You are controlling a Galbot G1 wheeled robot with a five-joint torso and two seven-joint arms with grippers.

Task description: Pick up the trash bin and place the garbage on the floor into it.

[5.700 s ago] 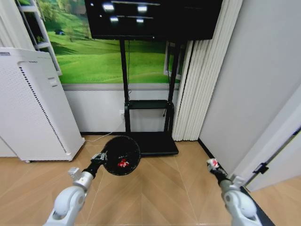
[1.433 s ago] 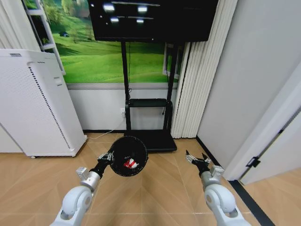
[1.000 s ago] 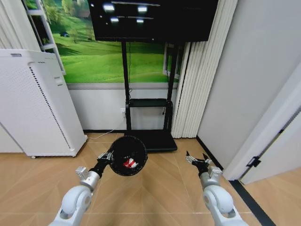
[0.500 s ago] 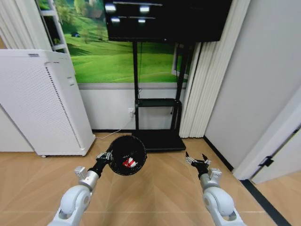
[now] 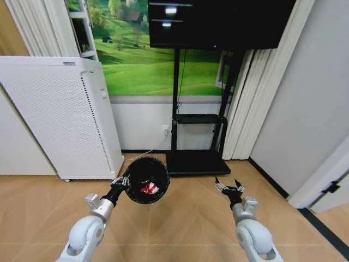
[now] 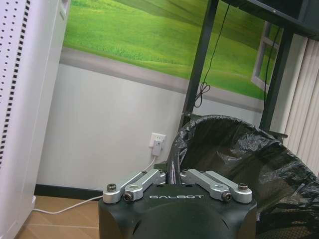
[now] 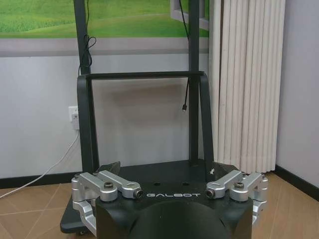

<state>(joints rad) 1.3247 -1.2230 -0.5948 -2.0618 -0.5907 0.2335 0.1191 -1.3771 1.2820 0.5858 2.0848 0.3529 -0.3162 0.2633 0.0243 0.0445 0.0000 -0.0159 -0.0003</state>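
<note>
My left gripper [image 5: 121,184] is shut on the rim of the trash bin [image 5: 146,180] and holds it off the floor, tilted with its mouth towards me. Red and red-and-white garbage [image 5: 147,189] lies inside the bin. In the left wrist view the gripper [image 6: 169,175] pinches the rim, and the bin's black liner [image 6: 234,159] bulges just beyond it. My right gripper [image 5: 229,187] hovers open and empty over the floor to the right of the bin. In the right wrist view that gripper [image 7: 164,172] has its fingers [image 7: 107,169] spread wide.
A tall white air purifier [image 5: 60,114] stands at the left. A black TV stand [image 5: 196,162] stands against the wall ahead, with pale curtains [image 5: 256,103] to its right. A white door [image 5: 327,180] is at the far right. Bare wood floor [image 5: 185,218] lies around the arms.
The whole view has shifted, so the camera has turned left. My right gripper, earlier shut on a red-and-white wad, is now open and empty. The bin holds more litter.
</note>
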